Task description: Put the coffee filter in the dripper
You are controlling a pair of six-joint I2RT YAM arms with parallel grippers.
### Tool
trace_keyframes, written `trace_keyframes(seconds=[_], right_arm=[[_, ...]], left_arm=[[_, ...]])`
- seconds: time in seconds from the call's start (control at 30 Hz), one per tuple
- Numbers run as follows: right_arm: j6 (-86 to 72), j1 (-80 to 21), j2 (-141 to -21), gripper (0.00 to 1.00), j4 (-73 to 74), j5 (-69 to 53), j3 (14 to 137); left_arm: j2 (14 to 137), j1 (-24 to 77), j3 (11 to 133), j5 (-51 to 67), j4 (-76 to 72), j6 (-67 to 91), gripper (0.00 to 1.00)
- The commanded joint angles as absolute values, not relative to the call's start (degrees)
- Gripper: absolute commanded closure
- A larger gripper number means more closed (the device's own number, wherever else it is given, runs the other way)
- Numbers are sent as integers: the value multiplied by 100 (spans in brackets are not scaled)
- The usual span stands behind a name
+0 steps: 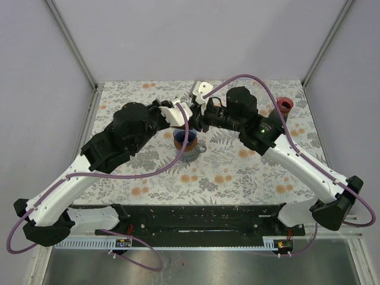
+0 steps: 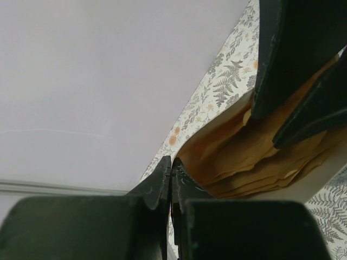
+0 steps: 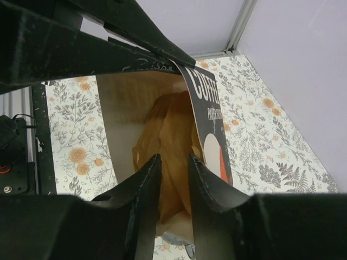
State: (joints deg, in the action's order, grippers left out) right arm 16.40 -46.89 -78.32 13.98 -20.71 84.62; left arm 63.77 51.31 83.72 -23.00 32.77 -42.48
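Two grippers, we see: left gripper (image 2: pixel 171 172) clamps the black-and-white cardboard filter pack (image 3: pixel 206 103); right gripper (image 3: pixel 173 162) stands parted among brown paper filters (image 3: pixel 168 119), twelve o'clock of the blue-rimmed dripper (image 1: pixel 196 142).

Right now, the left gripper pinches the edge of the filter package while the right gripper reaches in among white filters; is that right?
Not quite: the filters are brown, not white, as the right wrist view shows. The left gripper does pinch the package edge, and the right gripper reaches in.
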Motion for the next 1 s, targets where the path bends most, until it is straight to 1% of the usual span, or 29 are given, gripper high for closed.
trace_keyframes(seconds=[0.0, 0.17, 0.3, 0.47, 0.6, 0.8, 0.97], right_arm=[[1608, -4737, -7558, 67, 1107, -2066, 8499], [1521, -4737, -7533, 67, 1152, -2083, 8552], [1494, -4737, -7374, 68, 1063, -1847, 8403], [1442, -4746, -7488, 62, 1072, -1723, 8350], [1503, -4755, -7585, 62, 1046, -1670, 8367], [1556, -4772, -7743, 60, 985, -1582, 8411], [1512, -4772, -7822, 60, 888, -1670, 8499]], left_arm=[[6231, 5177, 8349, -2479, 2865, -4324, 100], [6223, 5168, 8367, -2470, 2865, -4342, 100], [6214, 5168, 8358, -2470, 2865, -4342, 100], [6214, 5168, 8385, -2435, 2865, -4333, 100], [6223, 5168, 8411, -2408, 2865, -4298, 100], [6240, 5177, 8481, -2364, 2883, -4289, 100], [6266, 5203, 8481, -2355, 2865, -4368, 100]])
